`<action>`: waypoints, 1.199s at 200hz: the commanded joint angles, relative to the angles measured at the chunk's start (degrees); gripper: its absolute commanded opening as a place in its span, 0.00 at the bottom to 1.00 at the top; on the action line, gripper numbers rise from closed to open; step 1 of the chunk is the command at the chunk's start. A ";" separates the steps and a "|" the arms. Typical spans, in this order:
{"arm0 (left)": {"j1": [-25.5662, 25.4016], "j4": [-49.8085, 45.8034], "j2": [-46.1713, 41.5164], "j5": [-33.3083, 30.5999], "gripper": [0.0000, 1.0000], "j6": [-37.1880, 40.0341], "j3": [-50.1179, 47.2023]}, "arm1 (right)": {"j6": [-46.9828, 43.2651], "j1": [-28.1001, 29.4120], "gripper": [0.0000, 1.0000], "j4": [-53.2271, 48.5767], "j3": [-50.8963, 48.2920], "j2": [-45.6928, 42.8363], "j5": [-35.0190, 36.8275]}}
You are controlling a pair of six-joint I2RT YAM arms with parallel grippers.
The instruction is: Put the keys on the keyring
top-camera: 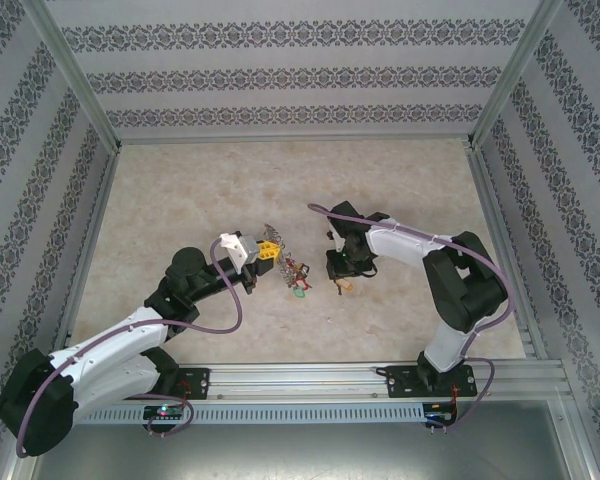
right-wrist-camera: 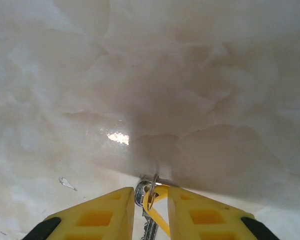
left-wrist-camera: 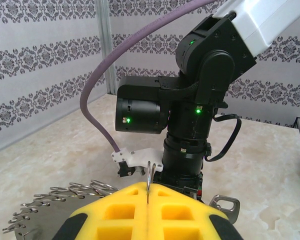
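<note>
Left gripper (top-camera: 268,250) was pinched tight on the keyring (left-wrist-camera: 45,212) rim mid-table, loose keys (top-camera: 298,273) just right of it, right gripper (top-camera: 342,272) further right, part open over a yellow-tagged key (right-wrist-camera: 149,200).

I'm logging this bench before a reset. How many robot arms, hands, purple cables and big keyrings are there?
Robot arms: 2, left arm, right arm
Hands: 2, left hand, right hand
Purple cables: 2, left cable, right cable
Keyring: 1
Total: 7
</note>
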 commanded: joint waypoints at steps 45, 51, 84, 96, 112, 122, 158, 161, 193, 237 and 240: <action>0.43 1.74 -0.70 -0.18 0.00 1.19 0.84 | -0.41 0.68 0.14 -1.55 1.44 1.51 3.33; 0.44 1.75 -0.65 -0.12 0.00 1.19 0.88 | -0.50 0.68 0.13 -1.40 1.30 1.33 3.49; 0.44 2.03 0.05 1.00 0.00 1.13 1.35 | -0.36 0.42 0.19 -0.78 1.18 0.92 3.78; 0.42 1.98 0.28 1.20 0.00 1.05 1.45 | -0.17 0.42 0.20 -0.22 0.96 0.48 3.78; 0.44 2.06 0.52 1.33 0.00 1.04 1.58 | 0.03 0.26 0.22 0.08 1.15 0.25 4.23; 0.43 2.16 0.58 1.28 0.00 1.00 1.59 | 0.18 0.18 0.22 0.07 1.34 0.36 4.72; 0.39 2.21 0.84 1.43 0.00 1.04 1.78 | 0.99 -0.02 0.23 0.32 1.62 0.52 6.39; 0.43 2.18 0.89 1.45 0.00 1.10 1.78 | 1.05 -0.02 0.23 0.42 1.61 0.47 6.49; 0.44 2.13 1.06 1.26 0.00 1.19 1.78 | 1.25 -0.02 0.23 0.11 2.21 -0.38 6.24; 0.44 1.84 1.58 1.35 0.00 1.65 2.27 | 2.03 -0.80 0.26 -0.29 2.93 0.10 7.36; 0.44 1.76 1.60 1.38 0.00 1.72 2.26 | 2.03 -0.81 0.26 -0.41 3.12 0.38 7.27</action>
